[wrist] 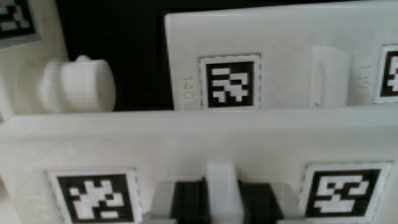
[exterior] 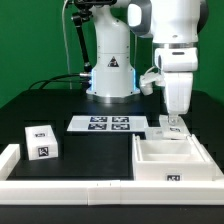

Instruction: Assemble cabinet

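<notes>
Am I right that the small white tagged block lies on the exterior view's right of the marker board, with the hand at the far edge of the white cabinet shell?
No: the small white tagged block lies on the exterior view's left of the marker board; the hand is at the far edge of the large white cabinet shell.

A large white plastic box-shaped cabinet shell is set flat on the black table, at the exterior view's right, with its open side turned upward. Inner white walls are seen within its hollow, though the number of compartments cannot be told. One square black-and-white fiducial tag is carried on its low front wall. In the wrist view two white panels are shown one behind the other, each marked with tags. A small white drawer block, tagged on top and front, is seen upright on the table at the exterior view's left, well apart from the shell.
</notes>
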